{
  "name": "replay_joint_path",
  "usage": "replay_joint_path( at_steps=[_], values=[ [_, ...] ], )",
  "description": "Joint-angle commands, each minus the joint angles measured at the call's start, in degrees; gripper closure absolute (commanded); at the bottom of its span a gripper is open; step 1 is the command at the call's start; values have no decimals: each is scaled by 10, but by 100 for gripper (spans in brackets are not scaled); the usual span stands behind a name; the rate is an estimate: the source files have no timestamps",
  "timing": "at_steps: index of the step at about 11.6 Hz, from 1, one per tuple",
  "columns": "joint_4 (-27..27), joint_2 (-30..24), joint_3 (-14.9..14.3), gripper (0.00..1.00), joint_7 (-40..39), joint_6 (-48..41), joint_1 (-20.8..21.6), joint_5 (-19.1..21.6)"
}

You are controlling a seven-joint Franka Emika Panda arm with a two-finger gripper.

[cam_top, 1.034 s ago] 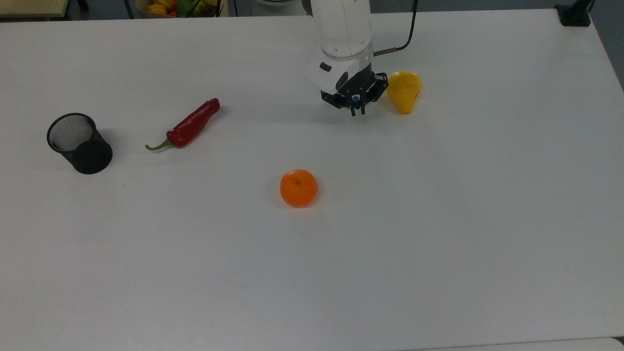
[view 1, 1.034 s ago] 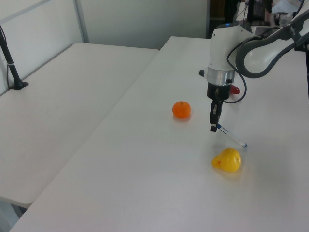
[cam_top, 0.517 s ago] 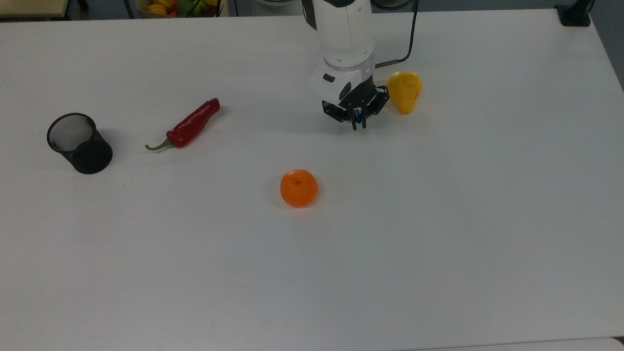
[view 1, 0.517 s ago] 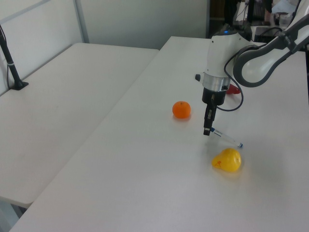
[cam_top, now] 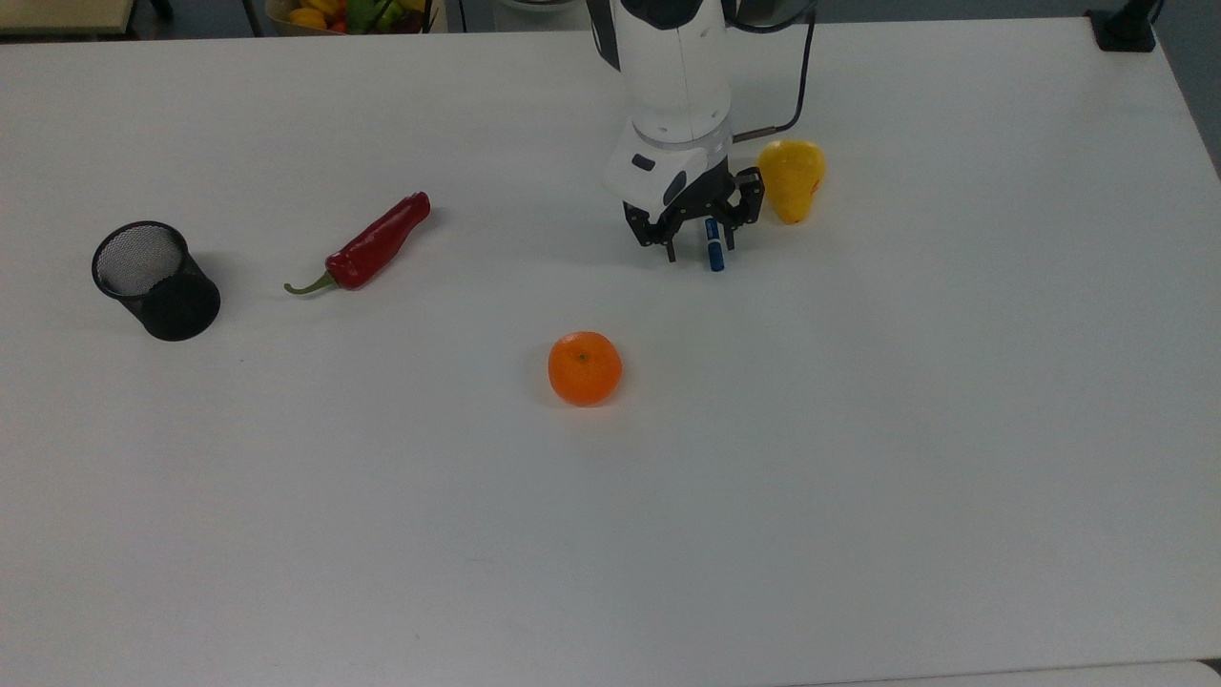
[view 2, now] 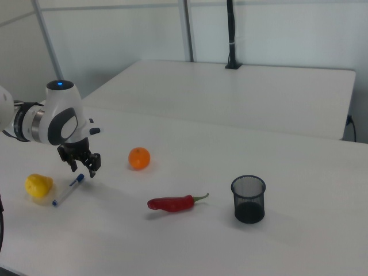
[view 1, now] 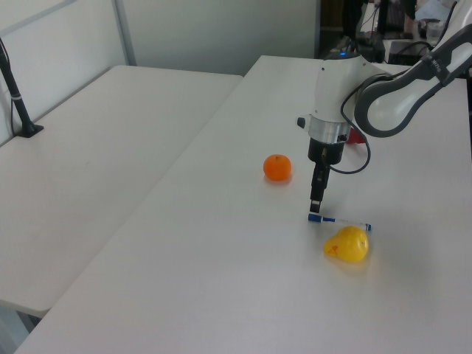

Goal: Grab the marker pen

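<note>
**Marker flat on worktop, tool spread above cap end**

Slim white-barrelled marker pen with blue cap (view 2: 68, 190) lies flat on the white worktop (cam_top: 858, 458), just beside the yellow pear-shaped fruit (cam_top: 791, 178). Long axis in the top view near vertical, cap toward the bottom edge. Tool (cam_top: 699, 244) hangs over the cap end, fingers wide apart, holding nothing. Orange mandarin (cam_top: 585, 368) well apart.

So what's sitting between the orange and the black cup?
In the right view, the red chilli lies roughly between the orange and the black cup.
</note>
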Motion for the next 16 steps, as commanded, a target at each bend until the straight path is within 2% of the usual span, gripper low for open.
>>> replay_joint_path(
  at_steps=[1, 3, 6, 12, 15, 16],
  values=[
    [12, -7, -2, 0, 21, 0, -1, -8],
    [14, -28, -4, 0, 21, -9, -18, -8],
    [88, -50, -16, 0, 22, -150, -48, -8],
    [145, -135, -92, 0, 40, -309, -48, -9],
    [166, -200, -144, 0, 41, -407, -42, -8],
    [189, -205, -157, 0, 42, -440, -39, -8]
  ],
)
